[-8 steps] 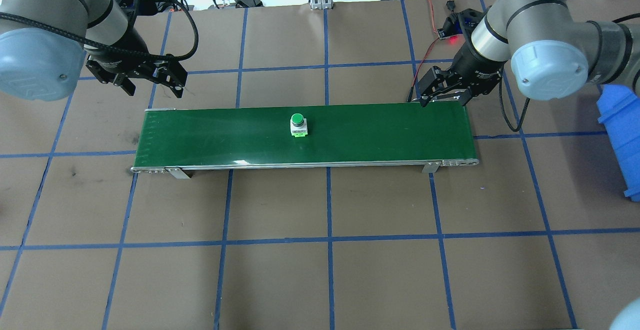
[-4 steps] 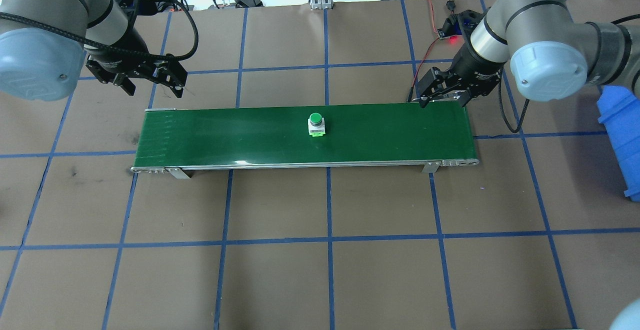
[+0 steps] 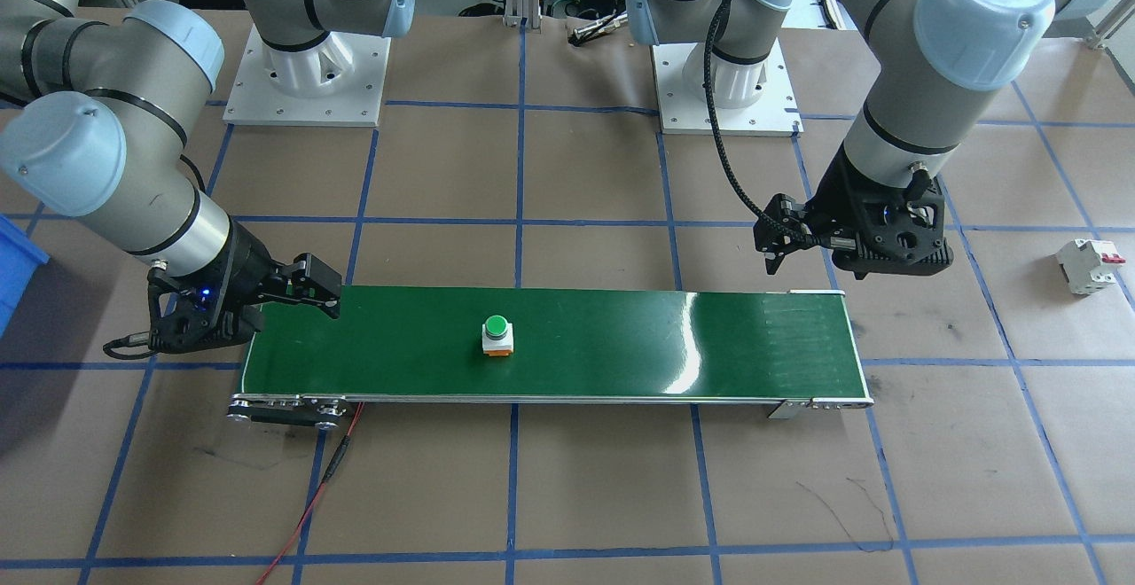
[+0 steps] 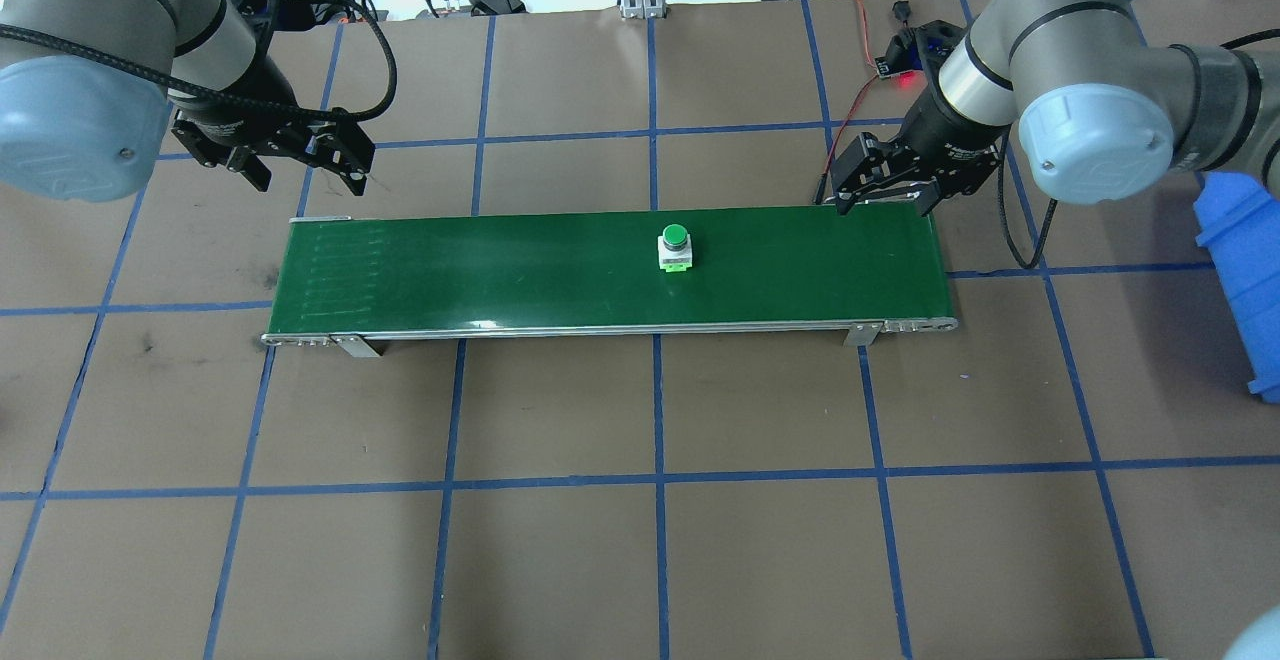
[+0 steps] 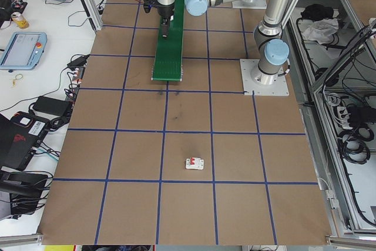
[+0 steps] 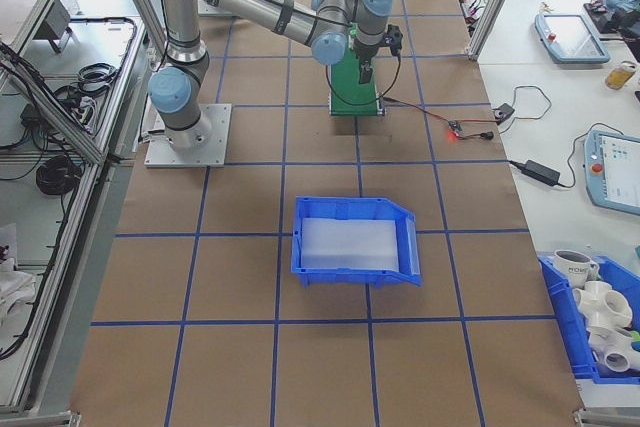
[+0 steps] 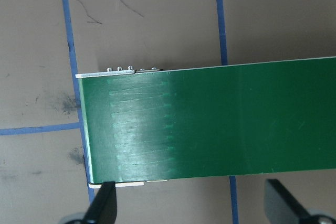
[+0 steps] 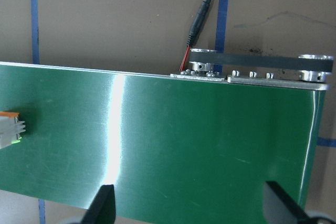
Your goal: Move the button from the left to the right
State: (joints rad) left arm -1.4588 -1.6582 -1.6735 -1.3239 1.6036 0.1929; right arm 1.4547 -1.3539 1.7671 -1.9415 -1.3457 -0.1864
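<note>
The button (image 4: 675,247), green-capped with a white body and orange base, stands upright on the green conveyor belt (image 4: 450,270), just right of its middle. It also shows in the front view as the button (image 3: 497,335) and at the left edge of the right wrist view as the button (image 8: 9,128). My left gripper (image 4: 305,172) hovers open behind the belt's left end, with nothing between its fingers (image 7: 102,203). Behind the belt's right end my right gripper (image 4: 885,200) is also open and empty, well right of the button.
A white circuit breaker with a red lever (image 3: 1086,264) lies on the table beyond the belt's left end. A blue bin (image 6: 355,237) sits off the belt's right end. A red-black cable (image 8: 202,17) runs to the belt's motor end.
The button has travelled to the right along the belt, from left of its middle to right of it. Both arms have stayed almost still, grippers open.
</note>
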